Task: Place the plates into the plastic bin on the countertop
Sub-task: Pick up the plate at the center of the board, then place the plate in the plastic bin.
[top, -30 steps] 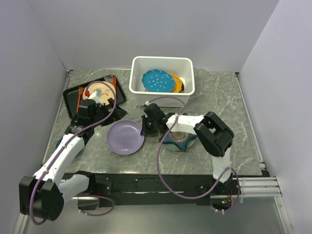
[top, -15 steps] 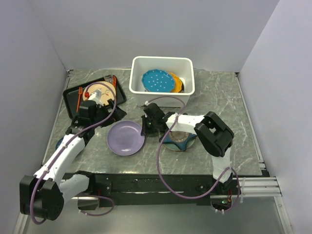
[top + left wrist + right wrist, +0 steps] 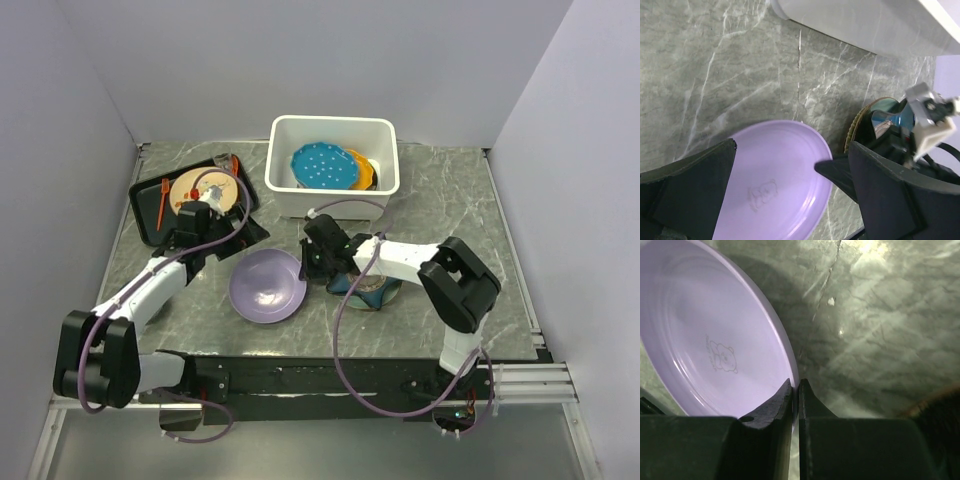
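Observation:
A lilac plate with a small bear outline sits tilted on the grey marble countertop, its right rim pinched by my right gripper. In the right wrist view the gripper is shut on that rim of the plate. My left gripper hangs open just above the plate's far left side; in its own view the gripper straddles the plate without touching it. The white plastic bin at the back holds a blue dotted plate and an orange plate.
A navy star-shaped plate on a dark-rimmed one lies under the right forearm, also in the left wrist view. A black tray at the back left carries a beige plate and orange cutlery. The bin's wall is close beyond the plate.
The right gripper has shifted slightly right and tipped the lilac plate up by its rim. The left arm has come down a little, still open.

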`<state>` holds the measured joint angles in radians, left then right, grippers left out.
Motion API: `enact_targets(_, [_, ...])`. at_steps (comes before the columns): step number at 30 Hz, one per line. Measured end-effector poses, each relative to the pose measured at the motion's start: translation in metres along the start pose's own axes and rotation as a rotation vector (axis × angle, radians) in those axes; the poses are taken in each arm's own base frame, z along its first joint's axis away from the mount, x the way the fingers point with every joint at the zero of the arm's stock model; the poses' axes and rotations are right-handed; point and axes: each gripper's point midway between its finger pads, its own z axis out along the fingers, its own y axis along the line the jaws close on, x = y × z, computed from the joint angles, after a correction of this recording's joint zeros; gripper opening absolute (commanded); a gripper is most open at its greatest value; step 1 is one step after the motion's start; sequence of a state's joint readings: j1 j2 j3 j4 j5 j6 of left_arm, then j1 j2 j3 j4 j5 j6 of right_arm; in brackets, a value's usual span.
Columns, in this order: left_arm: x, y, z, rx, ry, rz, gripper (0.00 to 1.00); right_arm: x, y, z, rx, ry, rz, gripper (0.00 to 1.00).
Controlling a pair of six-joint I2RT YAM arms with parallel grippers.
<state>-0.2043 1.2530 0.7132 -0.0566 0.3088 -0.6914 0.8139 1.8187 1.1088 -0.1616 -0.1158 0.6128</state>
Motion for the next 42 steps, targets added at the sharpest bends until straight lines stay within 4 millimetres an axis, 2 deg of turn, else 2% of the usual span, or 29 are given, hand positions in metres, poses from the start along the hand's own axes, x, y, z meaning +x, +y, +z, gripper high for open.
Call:
enact_targets(11, [-0.017,0.001,-0.004,-0.041,-0.064,0.024,0.99,-0.013,0.015,-0.028,-0.047,-0.042,-0.014,0.00])
enact_targets(19, [-0.031,0.003,-0.030,-0.103,-0.156,0.037,0.99,-0.013,0.022,-0.037,-0.069,-0.015,-0.057,0.00])
enact_targets(23, [-0.041,0.005,-0.049,-0.139,-0.219,0.043,0.99,-0.019,0.027,-0.043,-0.075,-0.018,-0.083,0.00])
enact_targets(29, [-0.047,0.013,-0.063,-0.202,-0.266,0.047,0.99,-0.032,0.034,-0.056,-0.094,-0.038,-0.108,0.00])
enact_targets(37, [-0.047,0.018,-0.063,-0.227,-0.268,0.049,0.99,-0.054,0.020,-0.072,-0.089,-0.083,-0.074,0.00])
enact_targets(42, [-0.048,0.019,-0.061,-0.228,-0.267,0.050,0.99,-0.073,0.011,-0.091,-0.084,-0.140,-0.054,0.00])
